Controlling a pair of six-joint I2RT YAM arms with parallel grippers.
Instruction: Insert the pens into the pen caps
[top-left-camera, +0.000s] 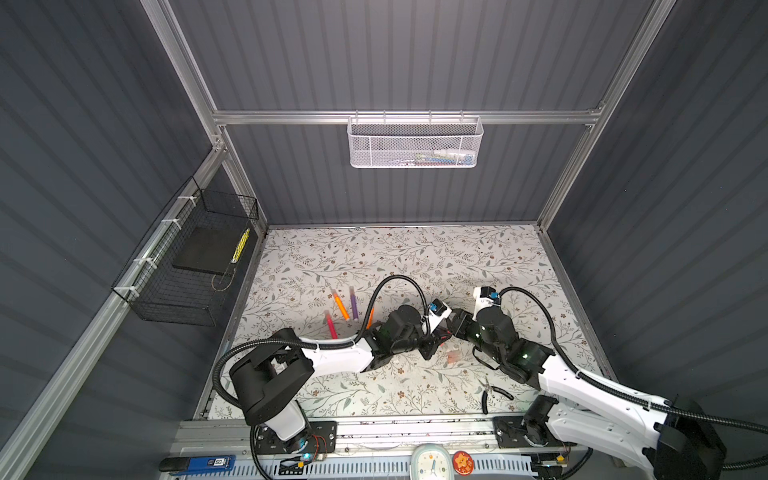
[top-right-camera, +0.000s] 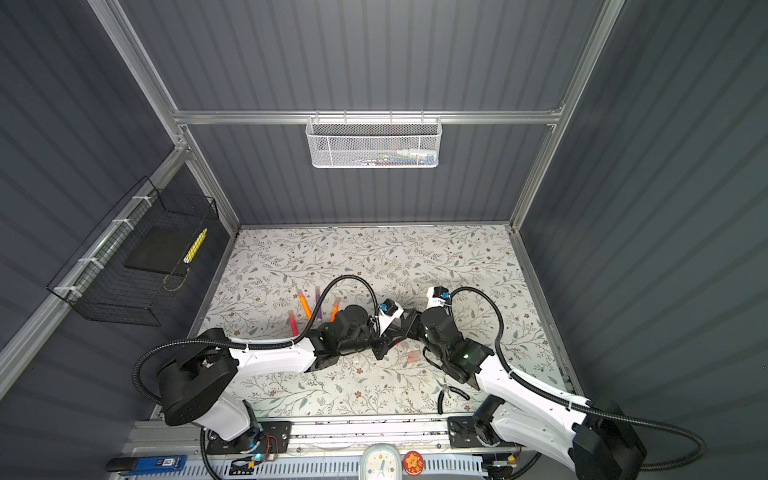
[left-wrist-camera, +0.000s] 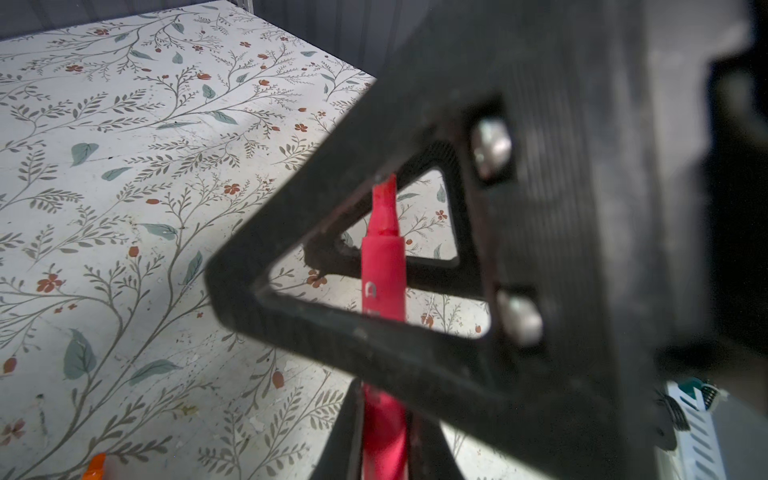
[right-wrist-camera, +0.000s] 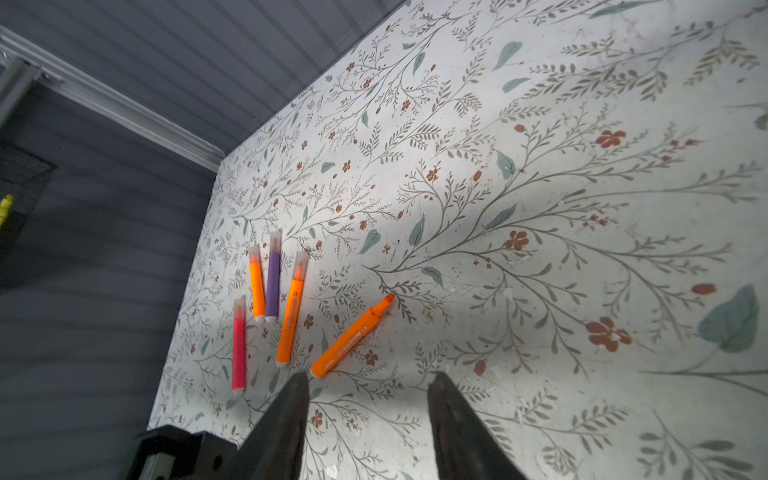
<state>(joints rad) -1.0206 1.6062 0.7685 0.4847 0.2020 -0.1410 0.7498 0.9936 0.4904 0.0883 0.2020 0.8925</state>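
The left gripper (left-wrist-camera: 384, 440) is closed tight on a pink-red pen (left-wrist-camera: 382, 266), whose bare tip points along its long axis toward the right gripper (right-wrist-camera: 370, 378). That one stands partly open and empty (as far as its wrist view shows). The loose pen caps (top-left-camera: 453, 356) lie close beside them, nearer the right gripper, I judge.

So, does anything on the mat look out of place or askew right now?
One orange pen lies uncapped and slanted, apart from the four capped pens in a rough row. Black-handled pliers also lie on the mat, near the front right, unrelated to pens.
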